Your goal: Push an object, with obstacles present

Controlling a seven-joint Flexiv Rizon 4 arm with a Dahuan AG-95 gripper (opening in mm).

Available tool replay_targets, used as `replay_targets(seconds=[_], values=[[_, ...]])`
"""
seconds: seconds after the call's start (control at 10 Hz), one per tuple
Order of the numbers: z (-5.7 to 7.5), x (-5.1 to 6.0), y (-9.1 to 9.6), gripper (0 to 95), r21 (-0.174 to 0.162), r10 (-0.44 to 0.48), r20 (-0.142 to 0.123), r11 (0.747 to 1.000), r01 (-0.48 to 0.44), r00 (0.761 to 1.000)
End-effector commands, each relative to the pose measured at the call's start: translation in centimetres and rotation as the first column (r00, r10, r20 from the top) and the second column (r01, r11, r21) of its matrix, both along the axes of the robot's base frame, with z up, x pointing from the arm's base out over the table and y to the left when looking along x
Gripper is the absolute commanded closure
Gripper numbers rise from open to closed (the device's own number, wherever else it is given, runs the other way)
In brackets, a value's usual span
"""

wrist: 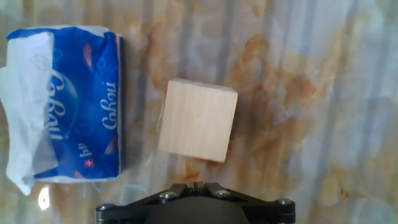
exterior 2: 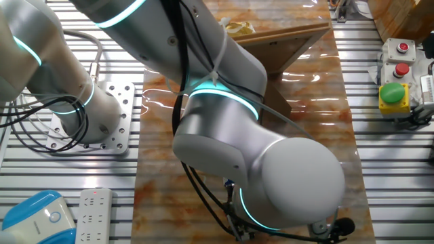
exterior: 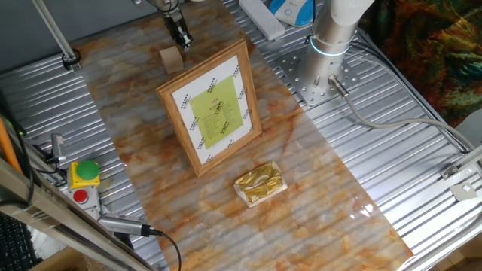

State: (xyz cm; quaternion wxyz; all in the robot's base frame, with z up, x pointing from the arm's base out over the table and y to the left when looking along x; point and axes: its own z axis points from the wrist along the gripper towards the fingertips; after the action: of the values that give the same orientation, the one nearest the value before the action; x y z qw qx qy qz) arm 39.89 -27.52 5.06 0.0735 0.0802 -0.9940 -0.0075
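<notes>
The object, a small light-tan wooden block [exterior: 172,59], rests on the marbled mat at the far end of the table. In the hand view the block [wrist: 198,120] lies just ahead of my gripper [wrist: 196,185], whose fingers are pressed together with nothing between them. From the fixed view my gripper [exterior: 182,39] hangs just beyond the block, very close to it. The obstacles are the upright picture frame [exterior: 212,109] right in front of the block and the gold foil packet [exterior: 260,183] nearer the camera. In the other fixed view the arm hides the block; the frame's back [exterior 2: 285,41] and the packet [exterior 2: 237,27] show.
A blue and white tissue pack [wrist: 68,102] lies beside the block in the hand view. An emergency-stop box [exterior: 84,175] sits on the ribbed metal at the left. The robot base [exterior: 331,30] and a power strip [exterior: 263,19] stand at the far right.
</notes>
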Motion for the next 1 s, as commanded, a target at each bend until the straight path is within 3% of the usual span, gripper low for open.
replay_targets(seconds=[0.1,1.0], values=[[0.1,0.5,0.0,95.0,-0.001,0.008,0.007,1.0,-0.008,1.0],[0.0,2.5,0.2,95.0,-0.001,0.029,0.023,1.0,-0.029,0.999]])
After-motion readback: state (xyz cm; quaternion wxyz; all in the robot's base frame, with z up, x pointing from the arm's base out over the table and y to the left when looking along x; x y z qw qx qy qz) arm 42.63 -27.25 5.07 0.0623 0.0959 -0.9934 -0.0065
